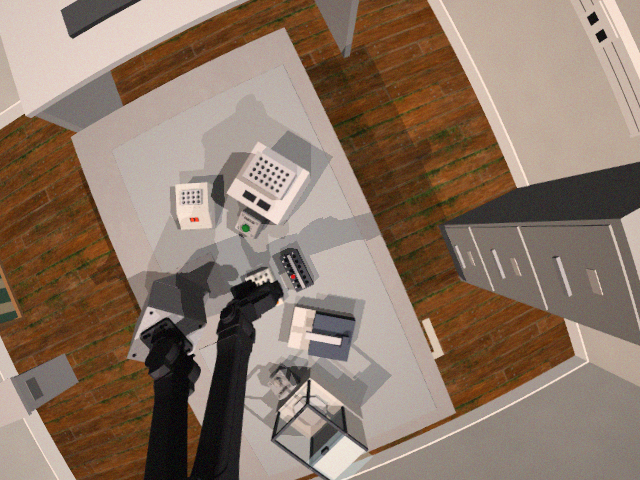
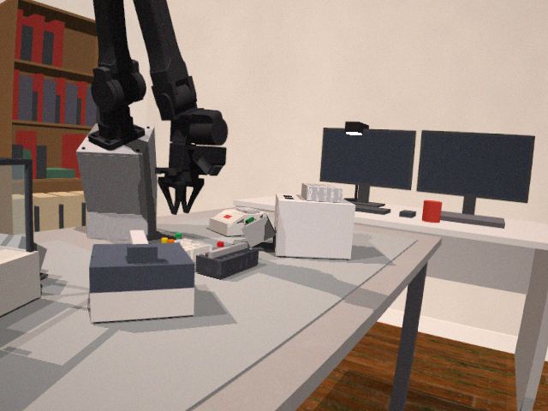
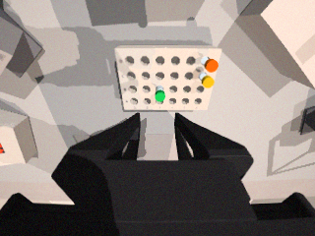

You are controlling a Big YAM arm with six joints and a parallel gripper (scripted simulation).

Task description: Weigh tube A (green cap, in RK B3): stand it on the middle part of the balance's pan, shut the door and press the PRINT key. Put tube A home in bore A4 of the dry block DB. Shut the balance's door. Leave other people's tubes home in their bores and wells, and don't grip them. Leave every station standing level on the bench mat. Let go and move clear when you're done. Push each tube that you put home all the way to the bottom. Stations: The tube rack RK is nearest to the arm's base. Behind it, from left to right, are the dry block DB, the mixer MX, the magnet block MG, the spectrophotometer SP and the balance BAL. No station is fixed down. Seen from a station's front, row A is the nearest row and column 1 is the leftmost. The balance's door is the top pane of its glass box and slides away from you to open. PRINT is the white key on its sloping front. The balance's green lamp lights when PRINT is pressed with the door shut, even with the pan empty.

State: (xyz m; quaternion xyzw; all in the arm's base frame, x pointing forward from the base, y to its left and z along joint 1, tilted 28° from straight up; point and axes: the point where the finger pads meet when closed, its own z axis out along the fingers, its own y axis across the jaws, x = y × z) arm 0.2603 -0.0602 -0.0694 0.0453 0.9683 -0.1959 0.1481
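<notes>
Tube A (image 2: 178,235) (image 3: 159,95) stands cap-up in the rack (image 1: 258,277) (image 2: 194,249) (image 3: 153,68), its long axis upright, in the second row from the front, third column. We count one green cap there, one orange cap (image 2: 170,241) (image 3: 211,65) and one yellow cap (image 2: 164,240) (image 3: 208,82); one red cap (image 1: 293,276) (image 2: 220,244) sits in the dark block (image 1: 303,281) (image 2: 228,264). Our gripper (image 1: 258,295) (image 2: 180,212) (image 3: 157,118) hangs above the rack, fingers partly spread, pinching nothing.
</notes>
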